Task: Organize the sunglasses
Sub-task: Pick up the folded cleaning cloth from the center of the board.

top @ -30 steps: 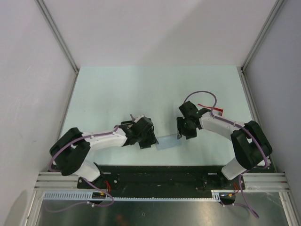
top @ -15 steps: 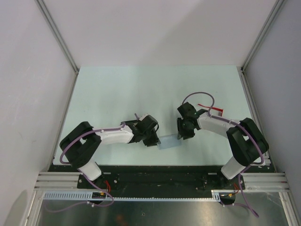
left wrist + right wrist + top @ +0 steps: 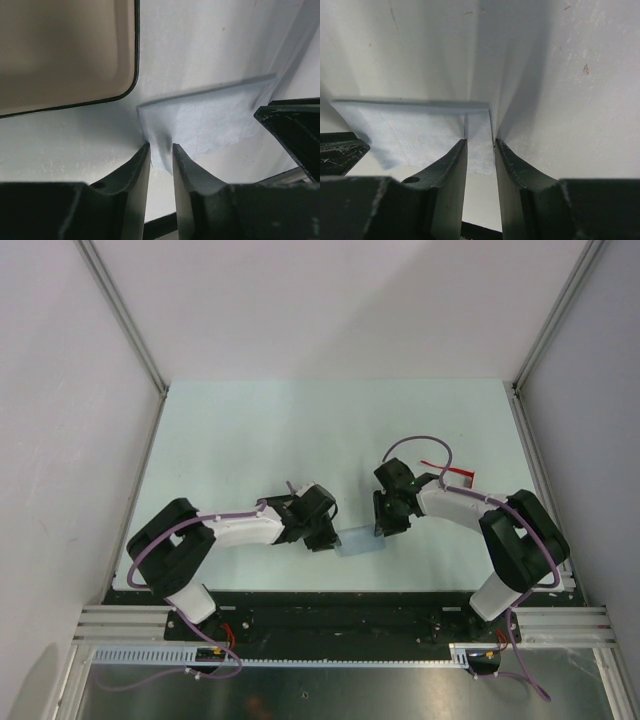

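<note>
The grey-blue cloth (image 3: pixel 362 541) lies flat near the table's front edge, between both grippers. My left gripper (image 3: pixel 330 537) is part open at its left corner, which puckers up between the fingertips in the left wrist view (image 3: pixel 161 147). My right gripper (image 3: pixel 383 528) is part open over the cloth's right edge, and a strip of cloth (image 3: pixel 415 130) sits between its tips (image 3: pixel 480 142). The red sunglasses (image 3: pixel 441 464) lie behind the right arm, mostly hidden by it. A tan surface with a black rounded rim, apparently the case (image 3: pixel 65 50), shows by the cloth (image 3: pixel 205 120).
The table's front edge and the black base rail (image 3: pixel 340 610) run just below the cloth. White walls enclose the table on the left, back and right. The right gripper's finger (image 3: pixel 295 130) shows in the left wrist view.
The left gripper has moved right to the cloth's left corner and is still part open there. The right gripper has shifted slightly left, and the cloth has barely moved.
</note>
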Available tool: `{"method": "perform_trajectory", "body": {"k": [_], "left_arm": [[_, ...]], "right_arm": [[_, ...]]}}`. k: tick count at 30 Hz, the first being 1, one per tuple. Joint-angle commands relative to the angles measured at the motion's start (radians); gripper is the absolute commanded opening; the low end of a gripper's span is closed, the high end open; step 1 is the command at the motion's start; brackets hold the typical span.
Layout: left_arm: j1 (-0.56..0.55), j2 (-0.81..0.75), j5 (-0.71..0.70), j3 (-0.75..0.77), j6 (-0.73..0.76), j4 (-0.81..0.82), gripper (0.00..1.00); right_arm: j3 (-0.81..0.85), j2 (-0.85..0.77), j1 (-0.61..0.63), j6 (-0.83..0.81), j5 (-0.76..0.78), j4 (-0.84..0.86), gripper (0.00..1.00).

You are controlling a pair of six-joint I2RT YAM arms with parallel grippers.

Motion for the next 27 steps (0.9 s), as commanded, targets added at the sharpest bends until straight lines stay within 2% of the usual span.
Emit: {"method": "perform_trajectory", "body": {"k": [1,4,6,15,27], "left_arm": [[-0.006,-0.007,-0.046,0.000,0.029,-0.060,0.36],[-0.009,0.004,-0.043,0.014,0.040,-0.061,0.45],[-0.011,0.004,-0.045,0.023,0.046,-0.063,0.46],[-0.011,-0.088,-0.131,-0.012,0.050,-0.124,0.43],[-0.021,-0.016,-0.077,0.072,0.087,-0.116,0.46]], "right_arm": [[-0.010,0.035,0.013,-0.006,0.000,0.013,0.35],[-0.010,0.036,0.019,-0.008,0.006,0.016,0.38],[-0.010,0.033,0.020,-0.008,0.009,0.013,0.38],[-0.009,0.026,0.019,-0.002,0.017,0.010,0.38],[-0.010,0.036,0.028,-0.016,-0.002,0.008,0.36]]}}
